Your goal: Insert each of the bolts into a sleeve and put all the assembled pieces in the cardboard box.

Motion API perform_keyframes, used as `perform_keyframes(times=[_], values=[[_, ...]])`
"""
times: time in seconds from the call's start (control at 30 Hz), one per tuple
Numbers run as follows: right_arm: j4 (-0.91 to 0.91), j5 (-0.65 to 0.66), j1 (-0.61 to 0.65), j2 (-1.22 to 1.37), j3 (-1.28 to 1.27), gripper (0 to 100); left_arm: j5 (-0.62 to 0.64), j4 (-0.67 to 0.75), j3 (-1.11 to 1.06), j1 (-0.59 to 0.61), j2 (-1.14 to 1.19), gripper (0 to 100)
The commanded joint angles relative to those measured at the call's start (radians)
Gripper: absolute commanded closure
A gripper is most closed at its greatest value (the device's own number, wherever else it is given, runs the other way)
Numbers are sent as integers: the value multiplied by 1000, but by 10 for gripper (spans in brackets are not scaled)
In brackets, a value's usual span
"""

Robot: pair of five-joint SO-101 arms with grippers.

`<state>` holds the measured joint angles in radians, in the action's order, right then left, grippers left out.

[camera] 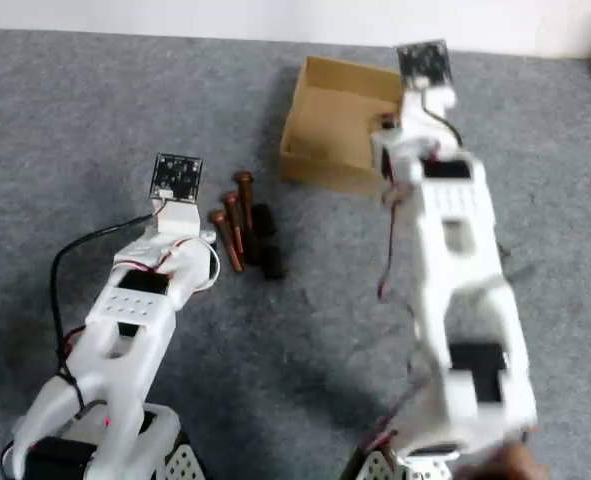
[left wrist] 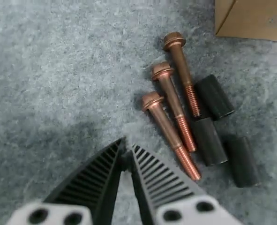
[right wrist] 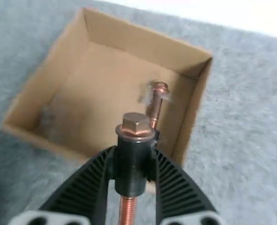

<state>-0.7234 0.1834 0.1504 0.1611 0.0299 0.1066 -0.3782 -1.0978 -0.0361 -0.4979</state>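
Clearly the boxing step is in hand. The right gripper (right wrist: 132, 158) is clamped on a black sleeve (right wrist: 130, 171) with a bolt (right wrist: 135, 125) through it, poised over the cardboard box (right wrist: 105, 35), upper centre-right in the high view. Next, I judge, it must lower and release beside the second bolt (right wrist: 156, 101) lying inside. The left gripper (left wrist: 128, 151), fingers together and empty, hovers near three loose bolts (left wrist: 168, 131) and three spare sleeves (left wrist: 208, 140), centre-left.

The three loose bolts (left wrist: 175, 108) are copper-toned metal with a dull sheen; the sleeves (left wrist: 214, 97) beside them look matt black, perhaps plastic. The cardboard box (camera: 325, 115), upper centre of the high view, is plain matt brown. The table's grey cloth (camera: 75, 120) is fuzzy, rough.
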Motion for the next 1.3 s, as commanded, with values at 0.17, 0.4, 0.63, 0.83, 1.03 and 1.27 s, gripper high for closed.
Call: perform_keyframes(times=[0.17,0.4,0.63,0.83,1.03,1.27], values=[[-351,12,-12,610,981,995,6,18,50,1,1,994],[-530,12,-22,914,1523,995,3,18,50,-18,1,994],[-688,12,-22,1032,1735,775,3,18,50,-18,2,992],[-829,12,-33,1027,1744,584,2,18,50,-18,2,992],[-978,8,-25,926,1744,584,2,18,50,-18,2,991],[-1043,-64,4,691,1739,584,5,18,50,-13,2,992]])
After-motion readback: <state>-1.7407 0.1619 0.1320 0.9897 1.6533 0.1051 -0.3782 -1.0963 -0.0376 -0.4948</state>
